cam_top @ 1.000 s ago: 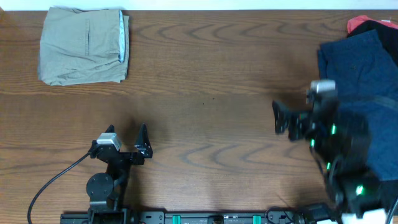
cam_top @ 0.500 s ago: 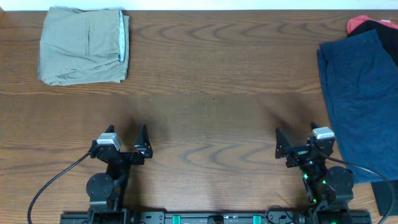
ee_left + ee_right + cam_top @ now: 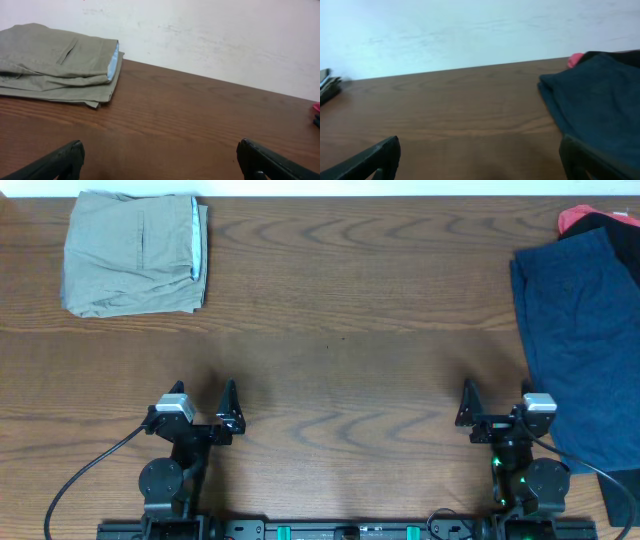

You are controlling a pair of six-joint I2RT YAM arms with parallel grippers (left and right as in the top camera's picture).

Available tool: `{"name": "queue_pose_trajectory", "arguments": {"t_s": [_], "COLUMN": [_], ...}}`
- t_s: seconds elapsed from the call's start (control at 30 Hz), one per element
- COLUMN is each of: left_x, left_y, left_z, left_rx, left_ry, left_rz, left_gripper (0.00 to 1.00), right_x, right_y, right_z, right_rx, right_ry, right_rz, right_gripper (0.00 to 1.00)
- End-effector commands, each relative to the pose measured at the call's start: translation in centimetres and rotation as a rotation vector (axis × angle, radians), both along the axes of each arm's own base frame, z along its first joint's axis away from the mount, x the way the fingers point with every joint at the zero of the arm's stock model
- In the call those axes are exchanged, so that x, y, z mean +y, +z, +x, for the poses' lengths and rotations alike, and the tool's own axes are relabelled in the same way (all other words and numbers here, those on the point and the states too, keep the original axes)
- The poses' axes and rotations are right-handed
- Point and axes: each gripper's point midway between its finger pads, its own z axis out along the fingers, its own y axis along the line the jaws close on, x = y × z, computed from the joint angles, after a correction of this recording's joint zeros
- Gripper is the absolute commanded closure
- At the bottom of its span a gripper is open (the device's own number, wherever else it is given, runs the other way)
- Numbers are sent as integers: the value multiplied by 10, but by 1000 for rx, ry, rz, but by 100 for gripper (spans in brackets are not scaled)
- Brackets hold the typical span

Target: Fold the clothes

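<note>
Guide: Brown wood-grain bench [image 3: 340,310] fills the overhead view, and a plain white wall [image 3: 200,30] rises behind its far edge.

Listener: Where are the arms?

Guide: Both sit at the near edge. The left tool [image 3: 203,402] and the right tool [image 3: 495,408] each point toward the far edge. Their fingers are spread wide and grasp nothing.

Listener: And the clothes?

Guide: The khaki-beige shorts [image 3: 133,252] lie folded into a neat rectangle well ahead of the left tool and a little to its left, at the far corner of the bench. A slit pocket [image 3: 67,50] shows on the top face. A light blue waistband lining [image 3: 195,240] runs along the edge that faces the right tool's side. Both tools are well apart from the shorts.

Listener: Anything else on the bench?

Guide: Navy blue shorts [image 3: 580,330] lie spread out ahead of the right tool and to its right, and their near part passes just beside that arm. Beyond them, at the far right corner, a bit of red cloth [image 3: 575,218] and a dark cloth [image 3: 615,222] peek out.
</note>
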Motion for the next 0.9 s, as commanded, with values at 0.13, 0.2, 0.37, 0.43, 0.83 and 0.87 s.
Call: {"name": "queue_pose_trajectory", "arguments": {"t_s": [0.13,0.2,0.37,0.43,0.83,0.87], "left_x": [-1,-1,-1,-1,-1,-1], "left_y": [-15,-15,-15,-15,-15,-15], "left_z": [-1,-1,-1,-1,-1,-1], "left_rx": [43,43,43,43,43,43], "left_ry": [-9,-9,-9,-9,-9,-9], "left_rz": [4,4,4,4,4,4], "left_gripper": [2,2,2,2,2,2], "right_x": [-19,-21,-21,-21,-20,-20], "right_y": [-1,-1,-1,-1,-1,-1], "right_z": [0,-1,-1,-1,0,0], "right_rx": [-1,-2,-2,-2,-2,-2], "right_ry": [-89,-96,-96,-96,-91,-92], "right_rz": [19,20,20,20,20,20], "right_gripper": [1,1,1,1,1,1]}}
